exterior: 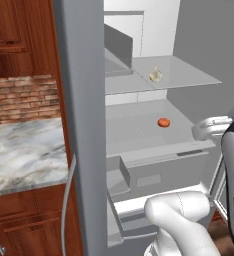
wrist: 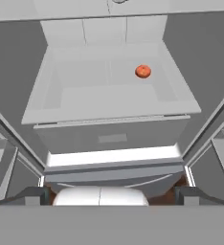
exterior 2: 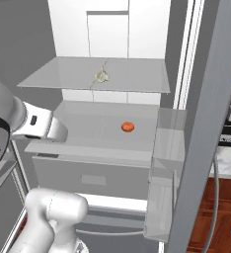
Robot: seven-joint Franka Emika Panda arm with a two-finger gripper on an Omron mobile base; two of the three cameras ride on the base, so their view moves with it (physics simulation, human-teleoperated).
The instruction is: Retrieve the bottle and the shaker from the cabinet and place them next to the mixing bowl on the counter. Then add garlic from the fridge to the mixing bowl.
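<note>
- Fridge (exterior: 189,30) stands open, grey interior, door (exterior: 81,125) swung out between the fridge and the counter (exterior: 29,150).
- Garlic (exterior: 155,75) sits on the upper glass shelf (exterior: 189,75), near its front middle; in right base view garlic (exterior 2: 101,76) is at the seam of the shelf (exterior 2: 58,74).
- Small orange-red round item, looks like a tomato (exterior: 163,122), lies on the lower shelf (exterior: 134,135), well below the garlic; also at (exterior 2: 128,127) and (wrist: 143,71).
- Drawer (exterior 2: 93,175) closed under the lower shelf; door bins (exterior 2: 162,197) on the right side.
- Marble counter with brick backsplash (exterior: 21,97) left of the door; wood cabinets (exterior: 19,220) beneath.
- Nothing sits between the tool and the shelves; the upper shelf edge overhangs the lower one.
- Arm is bent, elbow low in front of the drawer, wrist raised at the fridge's right side, hand facing in at lower-shelf height.
- Tool (wrist: 111,196) has its jaws spread fully wide, holding nothing, well apart from the garlic.
</note>
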